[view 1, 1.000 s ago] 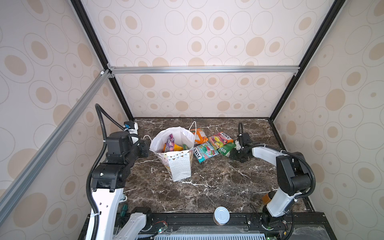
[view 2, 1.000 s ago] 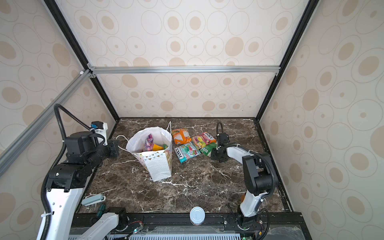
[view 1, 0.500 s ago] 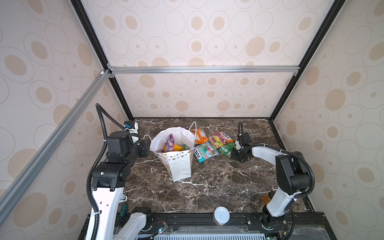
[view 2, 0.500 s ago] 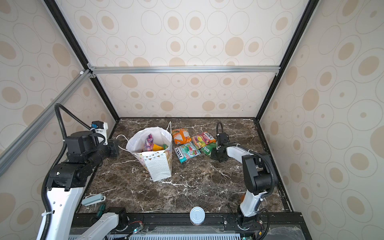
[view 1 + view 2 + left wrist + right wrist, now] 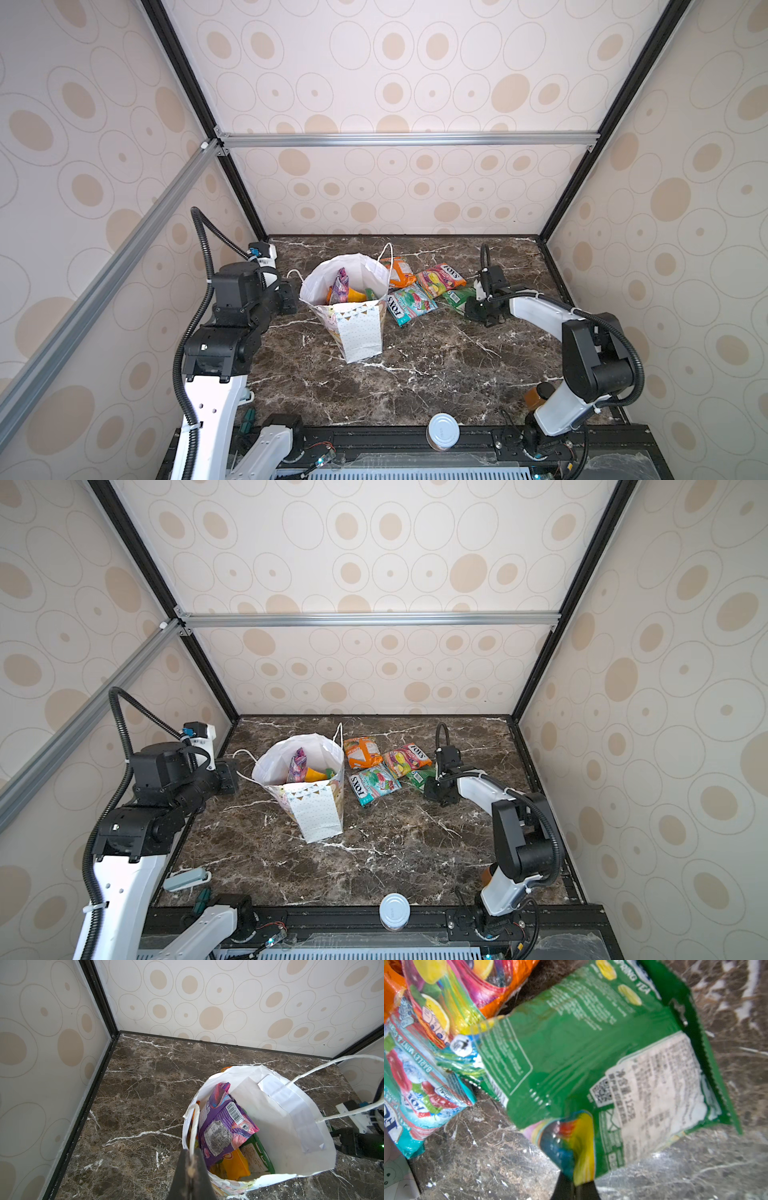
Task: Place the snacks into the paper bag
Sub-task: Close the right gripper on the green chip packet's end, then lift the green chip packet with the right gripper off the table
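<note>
My left gripper (image 5: 190, 1172) has its jaws pressed together on the white cord handle (image 5: 194, 1124) of the paper bag (image 5: 357, 336). The bag stands upright just left of centre in both top views. A purple packet (image 5: 222, 1126) sticks up inside it, over yellow and green ones.

My right gripper (image 5: 575, 1186) is pinched tight on a crumpled yellow-and-blue packet corner (image 5: 577, 1147) at the edge of the green Spring Tea packet (image 5: 571, 1043). I cannot tell whether that corner belongs to the green packet or to another beneath it.

Right of the bag lie a teal FOX'S packet (image 5: 411, 305), a pink-yellow FOX'S packet (image 5: 440, 279) and an orange packet (image 5: 399, 272), bunched together.

The dark brown marble tabletop (image 5: 415, 374) carries a silver-lidded can (image 5: 443, 431) at its bottom edge and an amber bottle (image 5: 536, 395) at lower right. Walls papered with beige ovals (image 5: 395, 83) and an aluminium crossbar (image 5: 407, 139) enclose it.
</note>
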`<state>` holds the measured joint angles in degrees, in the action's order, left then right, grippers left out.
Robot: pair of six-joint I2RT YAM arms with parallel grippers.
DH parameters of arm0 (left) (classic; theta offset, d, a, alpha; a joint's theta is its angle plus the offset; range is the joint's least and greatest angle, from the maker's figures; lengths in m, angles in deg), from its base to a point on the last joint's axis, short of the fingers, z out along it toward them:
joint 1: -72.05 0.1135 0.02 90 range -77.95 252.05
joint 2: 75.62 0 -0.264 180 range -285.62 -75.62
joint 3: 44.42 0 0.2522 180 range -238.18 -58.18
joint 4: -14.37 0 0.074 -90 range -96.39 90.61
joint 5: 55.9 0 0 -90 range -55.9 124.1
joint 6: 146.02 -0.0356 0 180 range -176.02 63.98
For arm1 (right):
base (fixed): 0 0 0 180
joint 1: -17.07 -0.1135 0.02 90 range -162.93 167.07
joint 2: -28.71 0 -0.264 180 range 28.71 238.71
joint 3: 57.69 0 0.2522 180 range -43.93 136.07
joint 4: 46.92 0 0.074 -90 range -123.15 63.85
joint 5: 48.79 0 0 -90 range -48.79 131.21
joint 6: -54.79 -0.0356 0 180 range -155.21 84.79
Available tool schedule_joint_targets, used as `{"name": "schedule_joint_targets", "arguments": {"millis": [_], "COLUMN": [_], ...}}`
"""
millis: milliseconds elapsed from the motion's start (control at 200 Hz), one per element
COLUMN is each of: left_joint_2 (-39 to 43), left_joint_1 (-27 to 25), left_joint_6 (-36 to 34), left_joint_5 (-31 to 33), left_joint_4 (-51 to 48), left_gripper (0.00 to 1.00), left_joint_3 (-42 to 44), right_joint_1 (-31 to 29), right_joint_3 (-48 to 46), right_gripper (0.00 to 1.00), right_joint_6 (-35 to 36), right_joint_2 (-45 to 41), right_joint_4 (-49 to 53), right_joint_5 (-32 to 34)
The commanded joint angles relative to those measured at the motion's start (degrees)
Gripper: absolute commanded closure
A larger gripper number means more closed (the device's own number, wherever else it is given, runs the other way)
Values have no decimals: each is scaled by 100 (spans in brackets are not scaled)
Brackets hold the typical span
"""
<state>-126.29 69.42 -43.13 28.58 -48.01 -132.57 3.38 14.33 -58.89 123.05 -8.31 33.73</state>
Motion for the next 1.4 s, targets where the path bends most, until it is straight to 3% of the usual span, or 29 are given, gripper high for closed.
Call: {"name": "schedule_joint_targets", "arguments": {"millis": [0, 1025, 1395], "left_joint_2": [93, 154, 180], "left_joint_1": [4, 8, 8], "left_joint_6": [-89, -155, -202], "left_joint_5": [-36, -270, -314], "left_joint_4": [125, 327, 318], "left_gripper": [100, 100, 100], "left_joint_3": [-242, -163, -150], "right_joint_1": [24, -195, -1049], "right_joint_3": [19, 777, 1531], "right_gripper": [100, 100, 100], "right_joint_6": [80, 302, 444], "right_joint_2": [-399, -2769, -2972], "right_joint_4": [262, 1933, 2261], "right_joint_5": [118, 194, 100]}}
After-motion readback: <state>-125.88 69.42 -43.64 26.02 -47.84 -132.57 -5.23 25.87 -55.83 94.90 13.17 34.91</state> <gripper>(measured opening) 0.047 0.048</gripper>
